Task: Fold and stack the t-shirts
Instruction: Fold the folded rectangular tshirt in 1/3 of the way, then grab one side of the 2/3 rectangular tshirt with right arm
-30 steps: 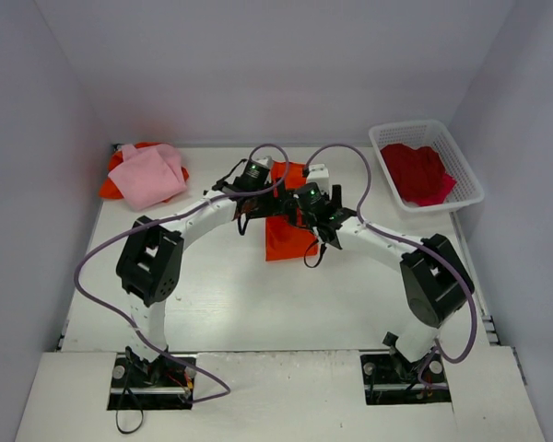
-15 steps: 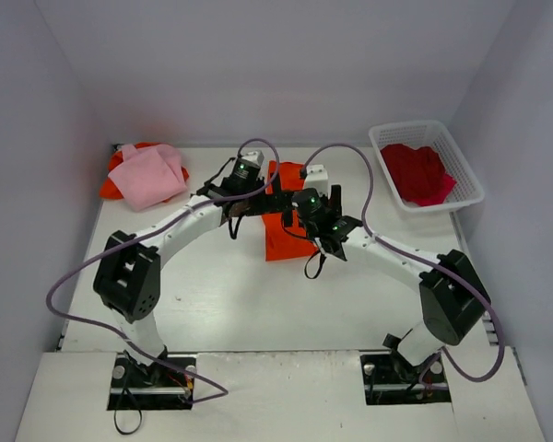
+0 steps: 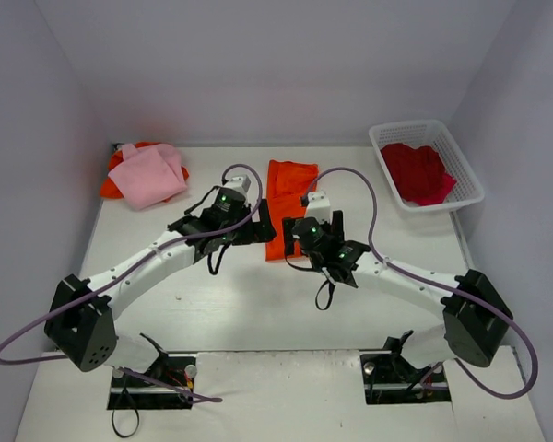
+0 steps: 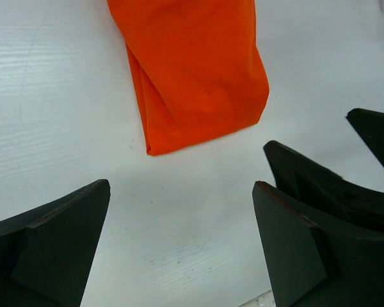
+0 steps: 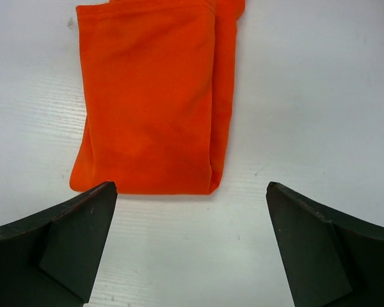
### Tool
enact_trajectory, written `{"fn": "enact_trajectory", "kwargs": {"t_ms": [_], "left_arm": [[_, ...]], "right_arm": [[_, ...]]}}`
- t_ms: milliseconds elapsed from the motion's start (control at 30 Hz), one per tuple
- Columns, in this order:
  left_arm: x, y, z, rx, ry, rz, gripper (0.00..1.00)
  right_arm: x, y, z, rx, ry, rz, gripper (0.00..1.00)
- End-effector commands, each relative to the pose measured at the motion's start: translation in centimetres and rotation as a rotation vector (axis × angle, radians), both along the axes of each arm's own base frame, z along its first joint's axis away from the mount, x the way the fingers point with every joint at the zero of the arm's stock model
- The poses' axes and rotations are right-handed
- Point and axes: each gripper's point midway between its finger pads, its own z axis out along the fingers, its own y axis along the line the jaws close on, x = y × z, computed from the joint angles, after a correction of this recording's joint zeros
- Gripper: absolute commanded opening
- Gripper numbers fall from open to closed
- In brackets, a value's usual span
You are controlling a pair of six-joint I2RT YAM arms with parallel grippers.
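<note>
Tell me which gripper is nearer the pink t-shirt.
Left. The left gripper is right of the pink t-shirt and closer to the arm bases, beside the folded orange t-shirt; the right gripper is farther right, at that shirt's near end.

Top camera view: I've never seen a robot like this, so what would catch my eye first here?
A bright orange t-shirt, folded into a narrow strip, lies mid-table, with the left gripper and right gripper both open at its near end. A pink t-shirt sits in the far-left corner on more orange cloth, and a crimson t-shirt lies in the white basket at far right.
</note>
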Motion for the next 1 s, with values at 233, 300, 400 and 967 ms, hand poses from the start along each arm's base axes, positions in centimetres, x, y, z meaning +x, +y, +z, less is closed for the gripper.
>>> {"fn": "enact_trajectory", "kwargs": {"t_ms": [233,300,400,967], "left_arm": [[-1.6,-1.7,0.6,-0.094,-0.006,0.041,0.88],[-1.5,-1.1,0.6,-0.087,-0.015,0.069,0.88],[-1.9,-0.5,0.7,-0.081,-0.02,0.079,0.88],[-1.7,10.5,2.8,-0.055,-0.025,0.301,0.88]], "right_arm": [[0.7,1.0,3.2,-0.043,-0.091,0.077,0.98],[0.7,1.6,3.3,-0.13,-0.099,0.142,0.96],[0.1,2.2,1.7,-0.234,-0.064,0.2,0.96],[-3.5,3.2,-3.3,-0.468,0.025,0.288,0.94]]}}
